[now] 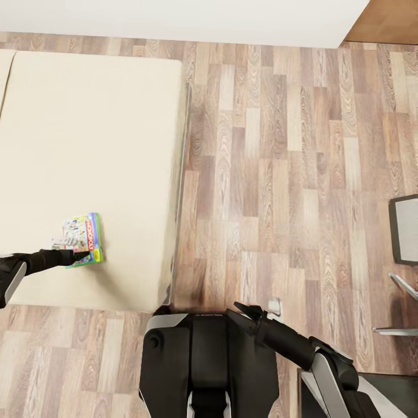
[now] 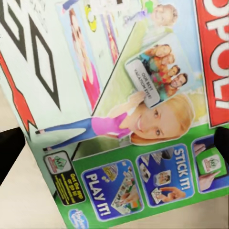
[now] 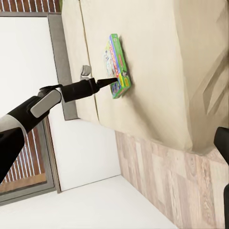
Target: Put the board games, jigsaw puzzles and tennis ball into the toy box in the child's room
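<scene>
Now the left tool sits at the Monopoly box, at 8 o'clock on the bed; whether it grips, I cannot tell. Right tool hangs at 6 o'clock, state unclear.

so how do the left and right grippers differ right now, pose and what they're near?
The left gripper reaches out over the cream-coloured bed, its tips at the red-green Monopoly board game box; the right gripper sits close in front of the robot's trunk, above the wood-plank floor, near nothing. The left arm is stretched sideways, the right folded in. Both are black two-finger grippers; whether the left has closed on the box is unclear.
</scene>
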Controlling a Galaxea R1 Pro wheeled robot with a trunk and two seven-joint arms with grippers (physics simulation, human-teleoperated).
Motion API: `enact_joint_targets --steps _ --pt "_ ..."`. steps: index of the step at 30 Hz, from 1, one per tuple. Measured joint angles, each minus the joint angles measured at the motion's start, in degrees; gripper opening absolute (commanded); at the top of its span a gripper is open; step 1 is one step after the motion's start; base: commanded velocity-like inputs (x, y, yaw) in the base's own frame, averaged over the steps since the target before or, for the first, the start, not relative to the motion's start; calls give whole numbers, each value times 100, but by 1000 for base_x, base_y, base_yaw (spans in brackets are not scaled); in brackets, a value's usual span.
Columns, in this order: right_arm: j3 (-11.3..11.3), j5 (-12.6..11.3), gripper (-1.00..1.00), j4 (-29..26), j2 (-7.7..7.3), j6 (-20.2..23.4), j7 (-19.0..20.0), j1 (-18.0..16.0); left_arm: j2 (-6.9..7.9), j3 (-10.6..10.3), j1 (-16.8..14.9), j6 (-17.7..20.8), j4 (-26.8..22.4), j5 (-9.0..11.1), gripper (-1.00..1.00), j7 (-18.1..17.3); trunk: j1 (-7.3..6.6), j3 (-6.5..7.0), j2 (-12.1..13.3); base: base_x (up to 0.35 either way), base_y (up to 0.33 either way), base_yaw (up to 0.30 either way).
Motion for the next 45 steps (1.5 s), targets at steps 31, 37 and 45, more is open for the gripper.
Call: enact_joint_targets --steps 31,37,45 --pt "0 9 100 0 0 -7 0 0 -17 1 1 1 0 9 100 -6 0 0 0 0 -95 0" --pt "4 8 100 1 0 -7 0 -1 -12 0 4 1 0 0 100 -11 0 0 0 0 -77 0" --pt "-1 2 100 2 0 -7 0 0 -15 -6 0 8 0 2 100 -14 0 0 0 0 -5 0"
